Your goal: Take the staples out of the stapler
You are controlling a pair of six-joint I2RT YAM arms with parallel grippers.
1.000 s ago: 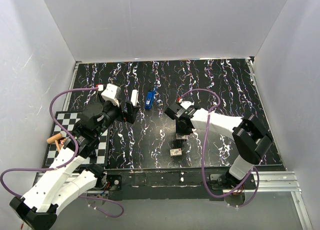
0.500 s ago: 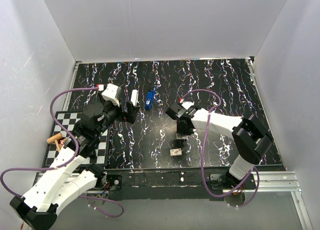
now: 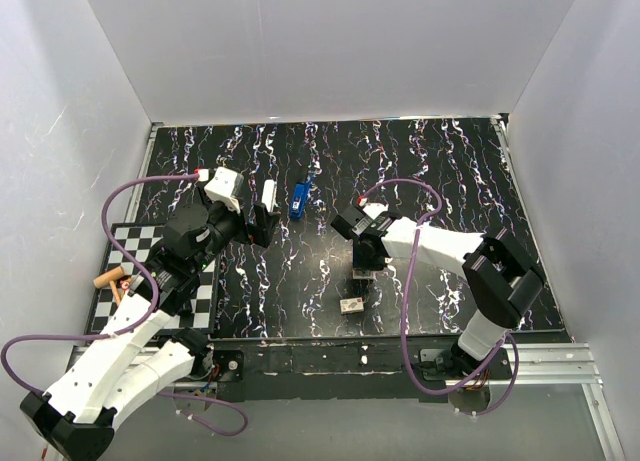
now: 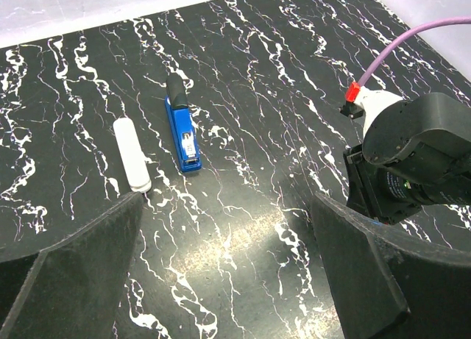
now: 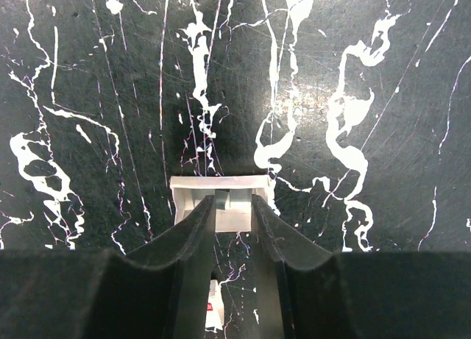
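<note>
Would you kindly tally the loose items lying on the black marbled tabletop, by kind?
Blue stapler: 1
White stick: 1
Small box: 2
Total: 4

Your tally at the marbled table (image 3: 440, 171): two arms, the left arm (image 3: 120, 346) and the right arm (image 3: 445, 246). Two grippers, one to each arm: the left gripper (image 3: 262, 219) and the right gripper (image 3: 364, 265). Two purple cables, the left cable (image 3: 107, 231) and the right cable (image 4: 419, 37). One blue stapler (image 4: 182, 129). One white stick (image 4: 132, 154). Two small boxes, the open white box (image 5: 219, 201) and the near-edge box (image 3: 351, 305). One checkered board (image 3: 128, 249). The orange pieces (image 3: 108, 279) at its rim show too small for you to count.
</note>
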